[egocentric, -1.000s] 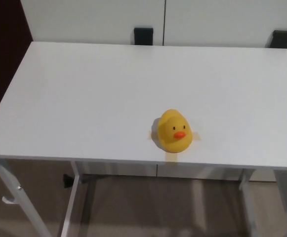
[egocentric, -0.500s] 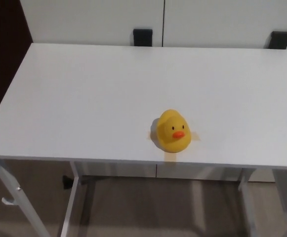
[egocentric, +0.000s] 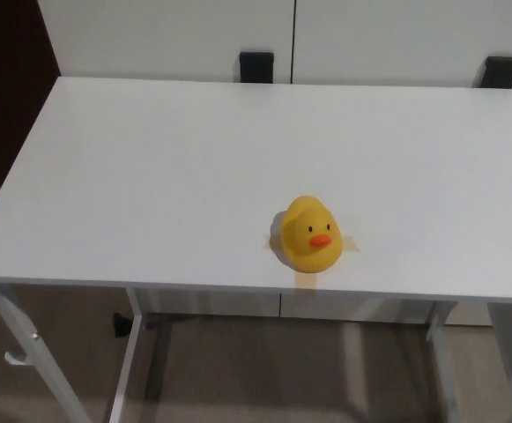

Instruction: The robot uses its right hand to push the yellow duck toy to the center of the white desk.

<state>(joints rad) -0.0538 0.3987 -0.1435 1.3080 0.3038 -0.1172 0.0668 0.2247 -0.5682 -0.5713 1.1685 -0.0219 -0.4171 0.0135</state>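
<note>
A: In the head view, where was the yellow duck toy (egocentric: 311,233)?

B: It sat upright on the white desk (egocentric: 150,167), close to the near edge and a little right of the middle of that edge. Its orange beak pointed toward the camera.

A: Was it resting on anything besides the bare top?

B: Yes. Pale tan tape strips (egocentric: 307,279) showed under it, forming what looked like a cross: short ends stuck out to the left and right of the body, and one strip ran from under the duck to the desk's front edge.

A: And the hands, how did they stand relative to the duck?

B: Neither hand showed in the view, so I could not place the duck against the right hand or the left, and I could not tell whether either was released, clenched or grasping. Nothing was touching the duck.

A: Any containers on the desk?

B: The duck and the tape were all that lay on it.

A: What lay around the desk?

B: Behind its far edge stood white cabinet panels (egocentric: 167,35), with two black blocks at their foot, one (egocentric: 256,66) near the middle and one (egocentric: 501,70) far right. White desk legs (egocentric: 26,352) and the floor (egocentric: 264,370) showed below the near edge.
</note>
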